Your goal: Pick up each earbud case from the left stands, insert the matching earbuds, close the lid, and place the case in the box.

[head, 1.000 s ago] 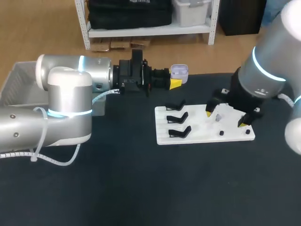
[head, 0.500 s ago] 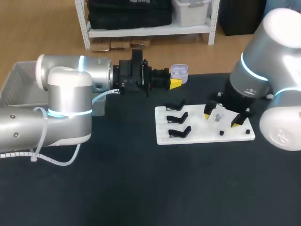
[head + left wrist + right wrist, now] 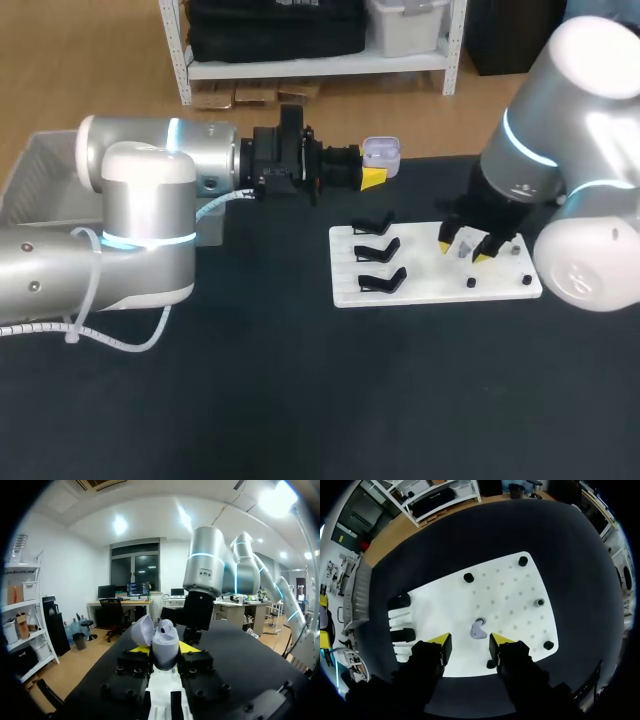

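1. Right arm had swung in over the board during the last second, and its yellow tips had drawn nearer to each other. The left arm had not shifted.
2. The right gripper hung low over the board's right half with its jaws apart. In its wrist view, the pale earbud lay on the board just ahead of the gap between the tips, touched by neither finger.
3. The left gripper was stretched out level over the far edge of the table. Its jaws were clamped on the case from two sides. The lid stood open, tipped back to one side.
4. Three black stands sat in a column at the board's left end.
5. Small black pegs dotted the board's right part, near the right gripper.
6. The grey box sat at the table's far left, beside the left arm and well apart from the board.
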